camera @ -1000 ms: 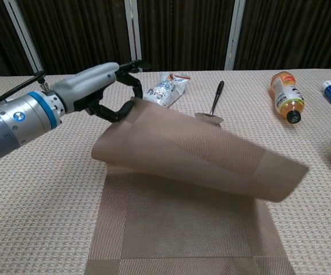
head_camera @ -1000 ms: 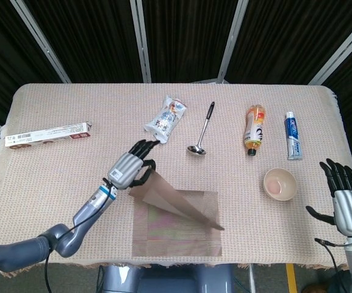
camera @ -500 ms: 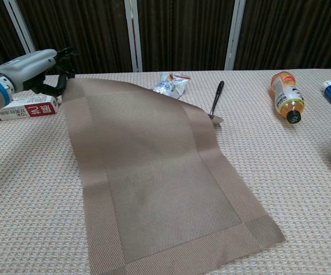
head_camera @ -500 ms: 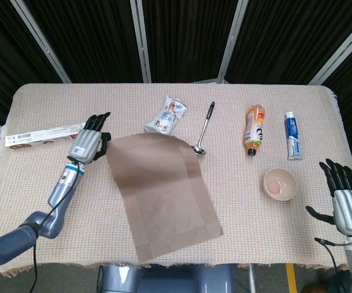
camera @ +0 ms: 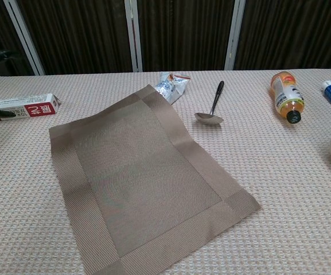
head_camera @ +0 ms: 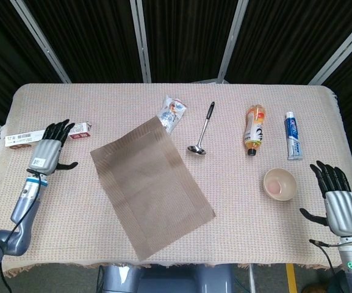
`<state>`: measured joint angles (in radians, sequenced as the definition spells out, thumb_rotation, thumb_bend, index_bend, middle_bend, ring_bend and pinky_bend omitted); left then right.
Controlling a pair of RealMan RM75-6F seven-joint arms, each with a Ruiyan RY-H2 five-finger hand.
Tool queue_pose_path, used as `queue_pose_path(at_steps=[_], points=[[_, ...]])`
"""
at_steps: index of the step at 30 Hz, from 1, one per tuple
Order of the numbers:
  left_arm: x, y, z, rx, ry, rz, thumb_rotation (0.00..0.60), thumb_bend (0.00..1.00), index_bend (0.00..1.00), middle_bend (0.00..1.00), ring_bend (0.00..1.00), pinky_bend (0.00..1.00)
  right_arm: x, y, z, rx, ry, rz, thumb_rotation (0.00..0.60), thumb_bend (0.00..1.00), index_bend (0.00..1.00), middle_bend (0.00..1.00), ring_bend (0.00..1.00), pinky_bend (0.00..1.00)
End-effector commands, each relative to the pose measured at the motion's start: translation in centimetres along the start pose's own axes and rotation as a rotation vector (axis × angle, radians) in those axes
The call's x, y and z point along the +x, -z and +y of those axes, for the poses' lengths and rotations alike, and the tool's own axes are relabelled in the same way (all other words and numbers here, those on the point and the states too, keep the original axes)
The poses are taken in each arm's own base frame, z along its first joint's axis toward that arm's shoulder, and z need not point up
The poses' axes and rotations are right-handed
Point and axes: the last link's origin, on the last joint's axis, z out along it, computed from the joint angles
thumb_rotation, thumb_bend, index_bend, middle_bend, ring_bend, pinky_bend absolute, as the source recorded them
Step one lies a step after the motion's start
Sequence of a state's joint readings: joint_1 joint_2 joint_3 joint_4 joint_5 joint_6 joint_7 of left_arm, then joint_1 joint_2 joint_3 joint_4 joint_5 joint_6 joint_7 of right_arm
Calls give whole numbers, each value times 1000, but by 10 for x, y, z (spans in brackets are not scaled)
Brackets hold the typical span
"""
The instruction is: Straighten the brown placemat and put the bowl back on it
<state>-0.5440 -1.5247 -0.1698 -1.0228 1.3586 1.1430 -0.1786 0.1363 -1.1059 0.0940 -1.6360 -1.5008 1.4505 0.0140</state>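
A long box (head_camera: 47, 133), snack packet (head_camera: 171, 113), ladle (head_camera: 202, 129), bottle (head_camera: 254, 129) and toothpaste tube (head_camera: 293, 135) lie apart.

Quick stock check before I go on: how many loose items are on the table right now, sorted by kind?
Brown woven placemat: 1
Cream ceramic bowl: 1
Metal ladle with black handle: 1
Orange drink bottle lying down: 1
Blue and white toothpaste tube: 1
Long red and white box: 1
Crinkled white snack packet: 1
Total: 7
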Motion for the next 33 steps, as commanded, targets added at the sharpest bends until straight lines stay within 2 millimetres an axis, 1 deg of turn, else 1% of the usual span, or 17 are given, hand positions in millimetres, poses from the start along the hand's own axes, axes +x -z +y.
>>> queue_pose_path(at_steps=[1, 6, 7, 8, 9, 10, 11, 12, 14, 17, 19, 24, 25, 27, 28, 33], points=[[28, 33, -9, 18, -19, 64, 600, 0, 0, 0, 0, 0, -5, 0, -10, 63, 17, -22, 600, 0, 0, 0, 0, 0], [55, 74, -4, 52, -107, 59, 600, 0, 0, 0, 0, 0, -16, -6, -35, 235, 79, -70, 600, 0, 0, 0, 0, 0], [58, 79, -3, 61, -118, 57, 600, 0, 0, 0, 0, 0, -18, -8, -39, 260, 87, -80, 600, 0, 0, 0, 0, 0], [65, 91, 1, 87, -139, 59, 600, 0, 0, 0, 0, 0, -24, -14, -49, 326, 110, -114, 600, 0, 3, 0, 0, 0], [70, 98, 4, 102, -148, 62, 600, 0, 0, 0, 0, 0, -27, -17, -53, 354, 118, -130, 600, 0, 9, 0, 0, 0], [74, 108, 7, 124, -160, 62, 600, 0, 0, 0, 0, 0, -33, -22, -61, 410, 128, -159, 600, 0, 21, 0, 0, 0], [75, 110, 8, 131, -162, 61, 600, 0, 0, 0, 0, 0, -35, -24, -64, 424, 131, -166, 600, 0, 32, 0, 0, 0], [79, 120, 11, 148, -167, 61, 600, 0, 0, 0, 0, 0, -42, -30, -74, 482, 141, -196, 600, 0, 46, 0, 0, 0], [82, 127, 13, 158, -177, 61, 600, 0, 0, 0, 0, 0, -48, -36, -81, 523, 147, -214, 600, 0, 62, 0, 0, 0], [87, 140, 14, 180, -191, 73, 600, 0, 0, 0, 0, 0, -64, -49, -104, 626, 169, -241, 600, 0, 70, 0, 0, 0], [89, 146, 13, 191, -185, 78, 600, 0, 0, 0, 0, 0, -75, -56, -116, 674, 189, -259, 600, 0, 75, 0, 0, 0], [89, 149, 10, 192, -191, 68, 600, 0, 0, 0, 0, 0, -97, -67, -133, 733, 227, -285, 600, 7, 109, 0, 0, 0], [89, 149, 9, 191, -189, 68, 600, 0, 0, 0, 0, 0, -104, -71, -137, 745, 240, -291, 600, 9, 113, 0, 0, 0], [90, 149, 8, 189, -185, 68, 600, 0, 0, 0, 0, 0, -114, -75, -141, 752, 248, -301, 600, 12, 120, 0, 0, 0], [90, 148, 7, 187, -186, 69, 600, 0, 0, 0, 0, 0, -122, -76, -143, 756, 251, -314, 600, 13, 120, 0, 0, 0], [91, 148, 4, 185, -181, 64, 600, 0, 0, 0, 0, 0, -140, -76, -146, 777, 276, -330, 600, 13, 120, 0, 0, 0]])
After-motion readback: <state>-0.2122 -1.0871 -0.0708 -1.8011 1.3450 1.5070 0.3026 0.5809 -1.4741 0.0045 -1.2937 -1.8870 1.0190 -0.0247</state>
